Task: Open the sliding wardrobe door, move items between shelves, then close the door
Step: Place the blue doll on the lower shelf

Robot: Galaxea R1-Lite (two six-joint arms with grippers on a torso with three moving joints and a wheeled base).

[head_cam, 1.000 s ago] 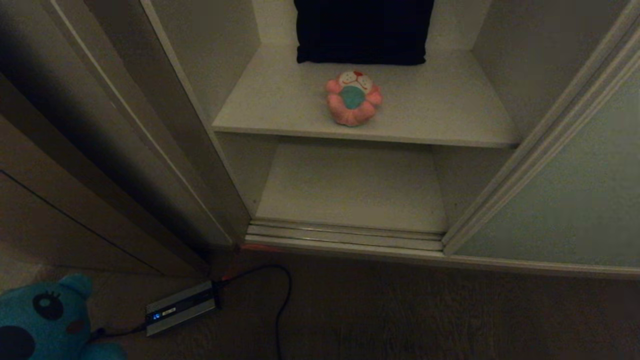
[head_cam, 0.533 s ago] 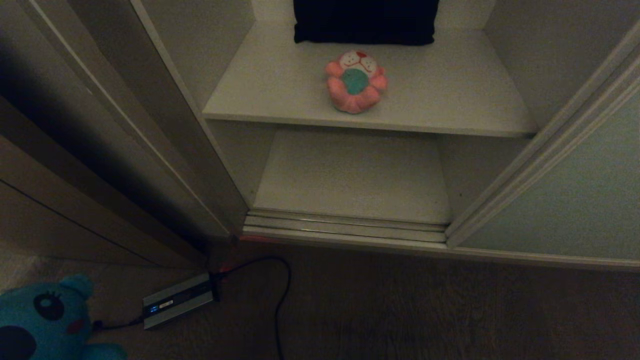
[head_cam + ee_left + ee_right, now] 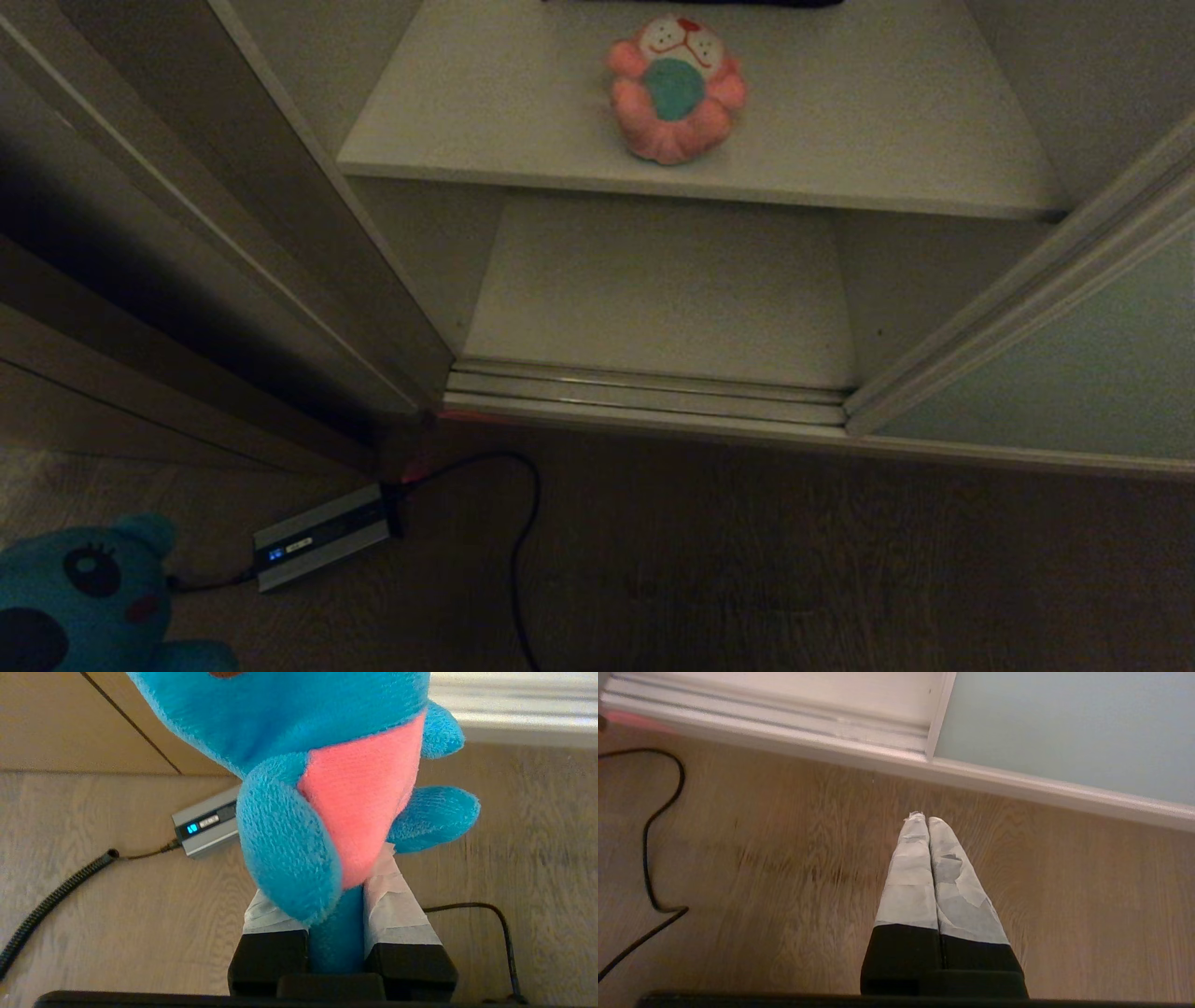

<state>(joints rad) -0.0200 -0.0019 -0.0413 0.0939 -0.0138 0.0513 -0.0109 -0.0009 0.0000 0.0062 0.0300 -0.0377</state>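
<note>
Your left gripper (image 3: 334,896) is clamped on the teal bear (image 3: 327,779). The toy's lower body is pinched between the two tape-wrapped fingers (image 3: 402,905), and the rest of it, with its pinkish-red shirt, sticks out beyond the fingertips above the wooden floor (image 3: 117,905). In the head view the bear's face (image 3: 89,597) fills the lower left corner, low by the floor and well apart from the wardrobe opening.

Your right gripper (image 3: 928,821) hangs over bare floor with its taped fingers pressed together and nothing between them. It is near the bottom rail of the sliding wardrobe door (image 3: 1064,728), the pale grey-green panel, which stands to the right side of the opening (image 3: 1074,373).

The pink plush toy (image 3: 677,89) lies on the upper shelf (image 3: 467,121), near its front edge and about midway across. The lower shelf (image 3: 653,289) sits beneath it.

A small grey box (image 3: 322,546) with a lit blue display lies on the floor between the bear and the wardrobe, with a black cable (image 3: 523,523) running from it. Its display is too small to read. You will find no other labels or writing that can be read.
</note>
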